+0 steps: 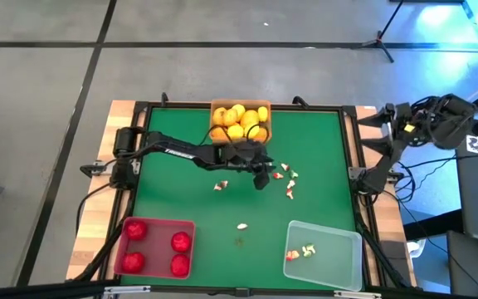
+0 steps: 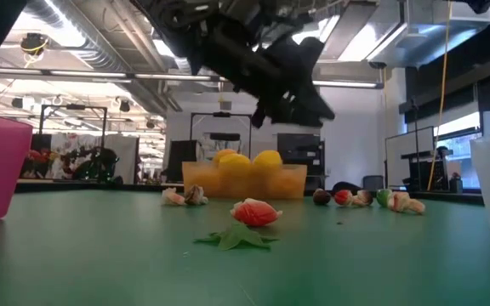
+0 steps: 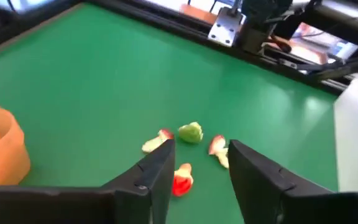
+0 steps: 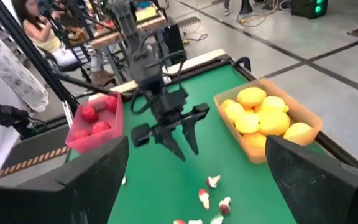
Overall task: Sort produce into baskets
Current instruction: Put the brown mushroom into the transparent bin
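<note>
My left gripper (image 1: 262,176) is open and empty. It hovers above the green table, over a cluster of tiny whitish-and-red bits (image 3: 218,149) and a green bit (image 3: 191,132), just near of the orange basket (image 1: 239,123) of yellow fruits. In the low view it hangs clear of the table (image 2: 296,102). The red basket (image 1: 154,247) at the near left holds red round fruits. The clear basket (image 1: 324,253) at the near right holds a few small bits. My right gripper (image 4: 196,155) is open and waits off the table's far right corner (image 1: 392,120).
More loose bits lie on the table: two (image 1: 221,186) left of my left gripper, one (image 1: 242,225) nearer the front, a few (image 1: 289,181) to its right. A red-white piece just behind a green leaf (image 2: 253,212) lies near the low camera. People show beyond the table (image 4: 30,25).
</note>
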`<action>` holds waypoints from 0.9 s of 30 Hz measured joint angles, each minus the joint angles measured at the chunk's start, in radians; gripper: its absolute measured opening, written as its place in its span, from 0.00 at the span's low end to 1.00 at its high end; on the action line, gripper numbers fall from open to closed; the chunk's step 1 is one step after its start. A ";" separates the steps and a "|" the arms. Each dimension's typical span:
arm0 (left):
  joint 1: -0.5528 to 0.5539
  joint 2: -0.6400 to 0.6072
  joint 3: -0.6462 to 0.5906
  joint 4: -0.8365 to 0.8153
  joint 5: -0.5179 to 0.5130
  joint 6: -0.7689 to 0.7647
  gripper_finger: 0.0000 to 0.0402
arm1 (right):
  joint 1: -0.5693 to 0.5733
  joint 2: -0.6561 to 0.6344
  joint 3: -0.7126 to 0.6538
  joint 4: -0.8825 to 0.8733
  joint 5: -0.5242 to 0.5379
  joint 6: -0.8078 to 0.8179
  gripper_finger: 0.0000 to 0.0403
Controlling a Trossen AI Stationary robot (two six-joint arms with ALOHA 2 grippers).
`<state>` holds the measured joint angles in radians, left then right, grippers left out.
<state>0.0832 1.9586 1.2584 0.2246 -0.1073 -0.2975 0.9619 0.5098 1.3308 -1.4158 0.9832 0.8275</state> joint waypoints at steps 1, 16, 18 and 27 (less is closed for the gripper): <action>0.008 0.006 0.000 0.004 0.015 -0.019 0.38 | 0.000 -0.002 -0.016 0.000 -0.001 0.006 0.93; 0.061 0.145 0.001 0.049 0.027 -0.049 0.73 | 0.000 -0.005 -0.227 -0.017 0.007 0.171 0.93; 0.065 0.164 0.002 0.064 0.022 -0.066 0.75 | 0.000 -0.005 -0.230 -0.017 0.002 0.187 0.93; 0.082 0.237 0.001 0.075 -0.004 -0.098 0.77 | 0.000 -0.005 -0.230 -0.015 0.001 0.216 0.93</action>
<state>0.1654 2.1954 1.2598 0.2994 -0.1109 -0.3950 0.9619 0.5049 1.1011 -1.4311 0.9840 1.0439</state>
